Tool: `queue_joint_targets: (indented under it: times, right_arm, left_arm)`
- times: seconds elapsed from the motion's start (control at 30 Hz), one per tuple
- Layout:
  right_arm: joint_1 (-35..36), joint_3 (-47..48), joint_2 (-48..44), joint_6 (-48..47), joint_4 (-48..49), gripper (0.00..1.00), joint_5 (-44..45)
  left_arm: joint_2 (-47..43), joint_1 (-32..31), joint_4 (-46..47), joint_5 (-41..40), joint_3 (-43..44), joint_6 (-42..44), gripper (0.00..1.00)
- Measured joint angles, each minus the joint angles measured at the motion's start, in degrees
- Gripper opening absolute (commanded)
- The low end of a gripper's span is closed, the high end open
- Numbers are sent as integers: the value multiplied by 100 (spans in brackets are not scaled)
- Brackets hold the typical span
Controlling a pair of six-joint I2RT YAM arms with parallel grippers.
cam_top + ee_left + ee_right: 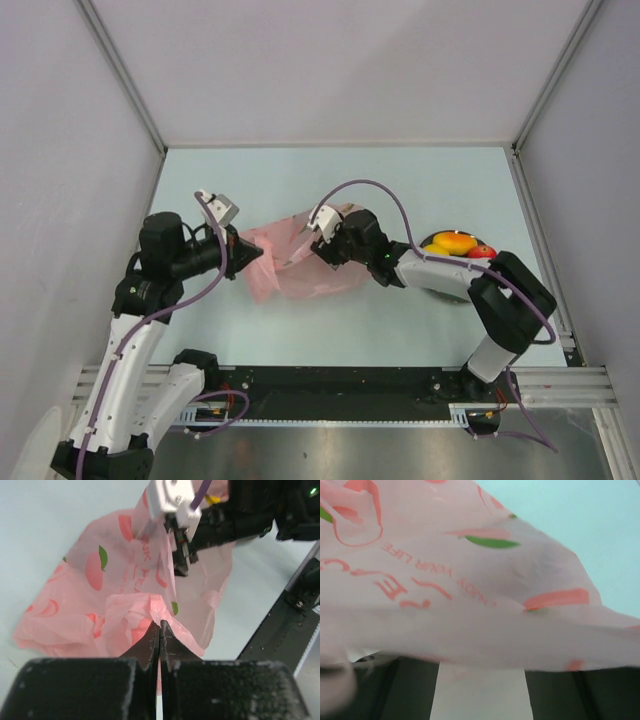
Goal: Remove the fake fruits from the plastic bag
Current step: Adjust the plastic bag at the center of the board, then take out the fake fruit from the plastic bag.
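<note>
Left gripper (160, 630) pinches the crinkled pink plastic bag (300, 268) mid-worktop; right gripper (181, 560), jaws apart under its film, must next grasp that film.

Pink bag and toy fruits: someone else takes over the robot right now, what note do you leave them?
The left gripper has its jaws shut on an edge of the pink plastic bag.
The right gripper has its jaws open, with bag film draped across them.
The yellow-orange fruit and red apple lie outside, right of the bag.
Left: the bag's inside is hidden, so check it for more fruit.
</note>
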Motion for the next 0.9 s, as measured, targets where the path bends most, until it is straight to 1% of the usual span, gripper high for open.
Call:
queue_joint_targets:
  times: [0.07, 0.17, 0.27, 0.3, 0.33, 0.4, 0.43, 0.5, 0.57, 0.73, 0.9]
  right_arm:
    - [24, 249, 295, -44, 98, 64, -61]
    - [46, 549, 741, -168, 293, 67, -96]
    - [42, 756, 1158, -348, 533, 73, -31]
    - [33, 828, 1270, -409, 566, 77, 7]
    - [11, 938, 1392, -450, 588, 79, 35]
    - [-42, 1163, 1598, -584, 629, 81, 59]
    - [-63, 1250, 1659, -680, 645, 80, 63]
    - [-87, 1357, 1707, -981, 680, 76, -7]
    - [-101, 1401, 1707, -1349, 667, 74, -140]
    - [22, 1434, 1738, -2487, 452, 73, -603]
    - [164, 1440, 2050, -3467, 415, 80, -763]
  left_arm:
    - [70, 0, 37, -81, 199, 4, 0]
    - [94, 0, 81, -142, 398, 9, 0]
    - [92, 0, 94, -227, 490, 17, 0]
    - [94, 0, 101, -254, 494, 37, 0]
    - [94, 0, 101, -267, 496, 50, 0]
    - [94, 0, 98, -299, 496, 52, 0]
    - [94, 0, 101, -306, 496, 52, 0]
    - [94, 0, 105, -321, 496, 52, 0]
    - [98, 2, 120, -358, 496, 52, 0]
    - [138, 7, 197, -380, 496, 55, 0]
    - [162, 17, 214, -400, 496, 52, 0]
